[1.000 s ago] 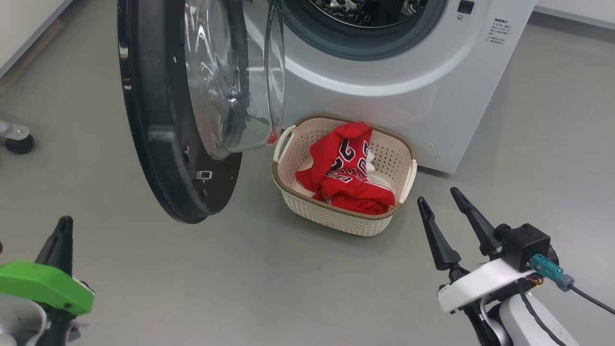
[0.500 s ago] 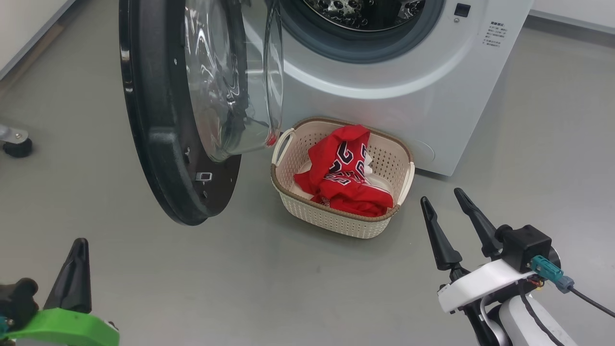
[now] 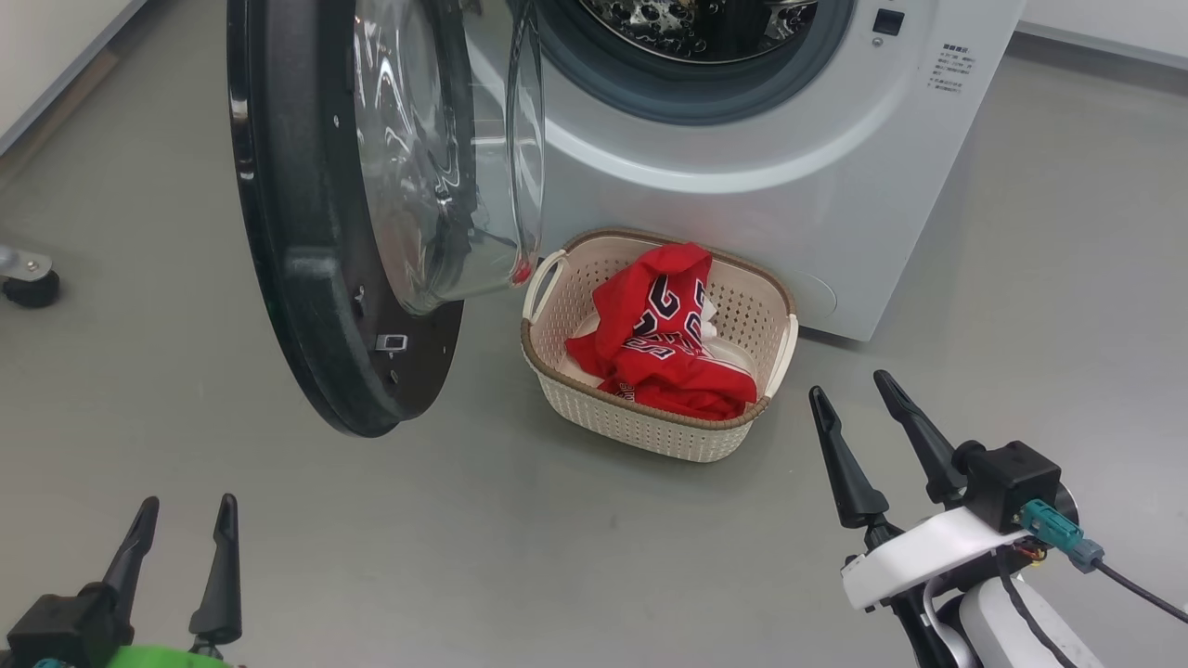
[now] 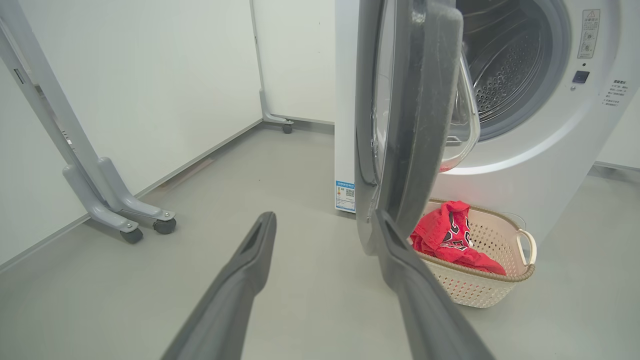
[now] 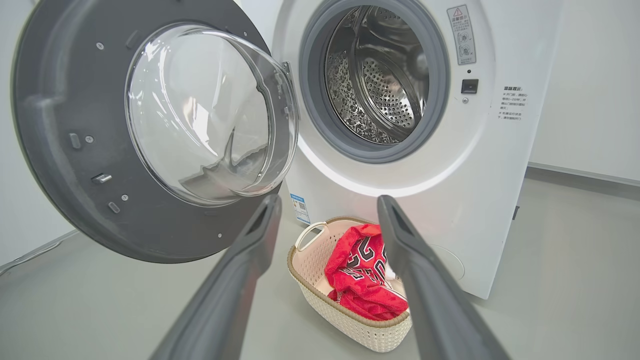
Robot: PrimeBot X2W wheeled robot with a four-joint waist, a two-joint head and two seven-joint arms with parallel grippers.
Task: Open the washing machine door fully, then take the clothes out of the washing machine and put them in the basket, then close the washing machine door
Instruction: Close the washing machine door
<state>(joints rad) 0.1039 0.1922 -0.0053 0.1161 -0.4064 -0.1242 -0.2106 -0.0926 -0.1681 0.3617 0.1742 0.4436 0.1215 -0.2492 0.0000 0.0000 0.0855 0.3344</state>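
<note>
The washing machine [image 3: 742,186] is a smooth white box with a round mouth ringed by a grey rubber seal [image 5: 320,125]. Inside it sits a shiny perforated steel drum [image 5: 380,75] with no fabric visible in it. The washing machine door [image 3: 306,278] stands swung out to the left, a broad black disc with a matt, grainy inner face and a bulging clear glass bowl [image 3: 436,158] that catches reflections. On the grey floor [image 3: 557,557], close against the machine's front, sits the basket [image 3: 650,427], cream plastic with pierced sides, a brown woven-look rim and loop handles. The clothes [image 3: 664,343] lie crumpled in it, bright red with navy, white-edged lettering. The left gripper [image 3: 186,506] hovers high over bare floor with its tapered dark fingers apart and nothing between them. In its wrist view the edge-on door hides the basket's near end. The right gripper [image 3: 848,385] is also spread and empty, just right of the basket. A small blue label [image 4: 345,195] marks the machine's side, and grey wheeled frame legs [image 4: 110,200] stand by the white wall [image 4: 150,75].
</note>
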